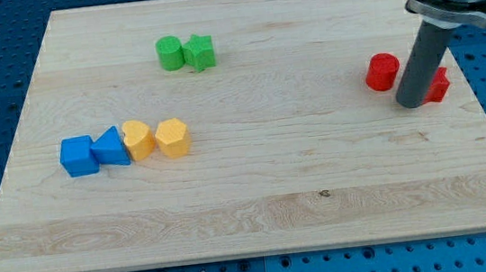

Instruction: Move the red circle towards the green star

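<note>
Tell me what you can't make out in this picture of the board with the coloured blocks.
- Second red block: mostly hidden behind the rod in the camera view; shape unclear.
- My tip: whether it touches that block or the red circle to its left cannot be told.
- Arm above the rod: cut off by the view's top edge.
- Yellow blocks: exact shapes hard to make out.

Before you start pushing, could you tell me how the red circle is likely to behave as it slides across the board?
The red circle looks squat and flat-based, so it should slide rather than tip. Its round side may let it slip off my tip, which sits just to its right. The wooden board looks smooth, so it probably moves easily.
</note>
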`<move>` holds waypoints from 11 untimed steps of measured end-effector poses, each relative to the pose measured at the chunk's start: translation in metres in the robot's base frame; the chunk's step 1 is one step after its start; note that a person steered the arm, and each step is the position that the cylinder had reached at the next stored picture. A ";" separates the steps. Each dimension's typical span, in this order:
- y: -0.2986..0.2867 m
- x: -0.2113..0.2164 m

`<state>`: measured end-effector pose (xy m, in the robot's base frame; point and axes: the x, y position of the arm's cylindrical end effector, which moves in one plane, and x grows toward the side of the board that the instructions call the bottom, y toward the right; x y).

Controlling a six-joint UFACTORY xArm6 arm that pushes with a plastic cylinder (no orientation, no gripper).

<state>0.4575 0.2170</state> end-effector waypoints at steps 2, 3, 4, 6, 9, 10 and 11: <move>0.026 0.002; 0.026 0.000; 0.022 -0.015; 0.020 -0.022; 0.016 -0.022; 0.015 -0.022; 0.003 -0.022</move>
<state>0.4357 0.2204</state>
